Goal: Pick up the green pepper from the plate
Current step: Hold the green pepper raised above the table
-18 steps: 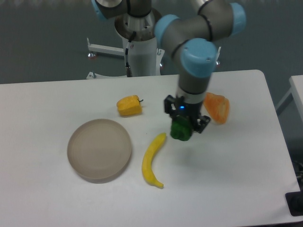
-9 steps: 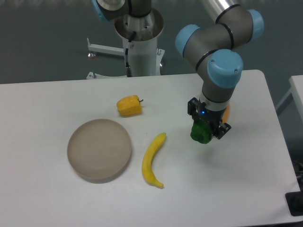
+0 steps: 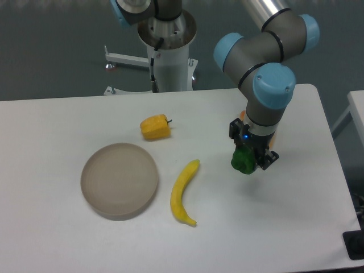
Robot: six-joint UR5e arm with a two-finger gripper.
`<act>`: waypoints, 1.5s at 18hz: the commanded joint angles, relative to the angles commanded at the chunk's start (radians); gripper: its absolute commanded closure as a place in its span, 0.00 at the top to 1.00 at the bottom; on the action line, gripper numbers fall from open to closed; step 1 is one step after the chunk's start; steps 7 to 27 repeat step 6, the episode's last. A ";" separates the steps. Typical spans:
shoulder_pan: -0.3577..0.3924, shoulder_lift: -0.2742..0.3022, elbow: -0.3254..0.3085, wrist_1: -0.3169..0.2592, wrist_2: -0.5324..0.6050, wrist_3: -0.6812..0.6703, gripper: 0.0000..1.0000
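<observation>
Step in hand: While the claw (image 3: 248,161) is closed around the green pepper (image 3: 242,161), the work appears to be carrying it clear; the pick itself looks done.
Location: the pepper hangs between the jaws at the right of the tabletop (image 3: 68,239), well apart from the plate (image 3: 119,180), which holds nothing.
Technique: a steady squeeze across the broad lobes seems wise, since the skin looks slick and the body is lumpy, so a loose hold might let it twist or slip.
Height: the pepper hangs well clear of the tabletop.
Pepper: dark green, glossy, blocky and lobed.
Plate: round, shallow, beige-grey, matte, with a low rim.
Other foods: a curved, smooth yellow banana (image 3: 183,192) between plate and claw; a yellow pepper (image 3: 155,127) with a short dark stem, behind the plate.
Tabletop: flat, white, with rounded corners.
</observation>
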 joint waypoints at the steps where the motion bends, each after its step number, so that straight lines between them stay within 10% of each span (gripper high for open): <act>1: 0.000 0.000 0.002 -0.003 0.000 0.000 0.04; 27: -0.002 0.003 -0.002 -0.003 0.000 -0.001 0.04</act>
